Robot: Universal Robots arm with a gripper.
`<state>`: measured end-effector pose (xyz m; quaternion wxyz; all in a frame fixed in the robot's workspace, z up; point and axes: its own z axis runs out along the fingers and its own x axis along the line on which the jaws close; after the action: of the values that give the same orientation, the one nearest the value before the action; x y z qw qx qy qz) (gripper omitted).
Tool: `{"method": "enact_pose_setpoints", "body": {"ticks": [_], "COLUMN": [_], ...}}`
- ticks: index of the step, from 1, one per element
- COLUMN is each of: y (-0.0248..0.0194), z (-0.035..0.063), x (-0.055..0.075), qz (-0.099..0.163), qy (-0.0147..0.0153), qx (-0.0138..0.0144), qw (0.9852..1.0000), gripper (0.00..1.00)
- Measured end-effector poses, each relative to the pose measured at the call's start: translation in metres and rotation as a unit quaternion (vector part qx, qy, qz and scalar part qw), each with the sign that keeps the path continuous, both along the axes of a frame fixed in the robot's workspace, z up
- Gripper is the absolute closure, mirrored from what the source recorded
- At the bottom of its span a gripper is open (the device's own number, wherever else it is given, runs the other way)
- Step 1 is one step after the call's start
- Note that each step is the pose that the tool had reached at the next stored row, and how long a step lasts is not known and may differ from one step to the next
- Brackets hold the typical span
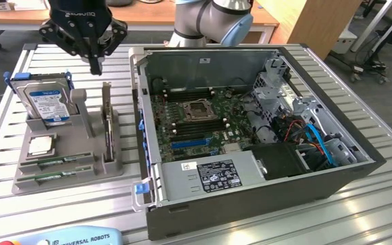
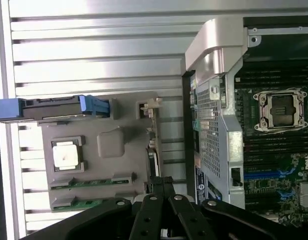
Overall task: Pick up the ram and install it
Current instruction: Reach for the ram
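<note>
Grey holder (image 1: 114,167): ram sticks (image 1: 61,161) standing on edge | gripper (image 1: 96,69) closed, empty, above | hard drive (image 1: 46,102), upright card (image 1: 106,115) near gripper

The arm (image 1: 213,18) holds its end effector (image 1: 96,65) pointing straight down, closed tight.

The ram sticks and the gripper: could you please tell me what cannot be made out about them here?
- gripper: its upper body is cut off by the exterior view's top edge.
- ram sticks: chips too small to count in the exterior view; in the wrist view one stick's end lies behind the gripper's black linkage.
</note>
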<state>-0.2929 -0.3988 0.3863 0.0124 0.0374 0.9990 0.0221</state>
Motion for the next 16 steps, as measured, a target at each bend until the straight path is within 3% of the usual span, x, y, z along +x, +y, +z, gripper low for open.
{"method": "enact_pose_setpoints", "body": {"ticks": [16], "y": [0.0], "z": [-0.0024], "x": [-0.051], "qz": [0.0], "qy": [-0.0001], "qx": [0.0], "qw": [1.0], "gripper": [0.9]}}
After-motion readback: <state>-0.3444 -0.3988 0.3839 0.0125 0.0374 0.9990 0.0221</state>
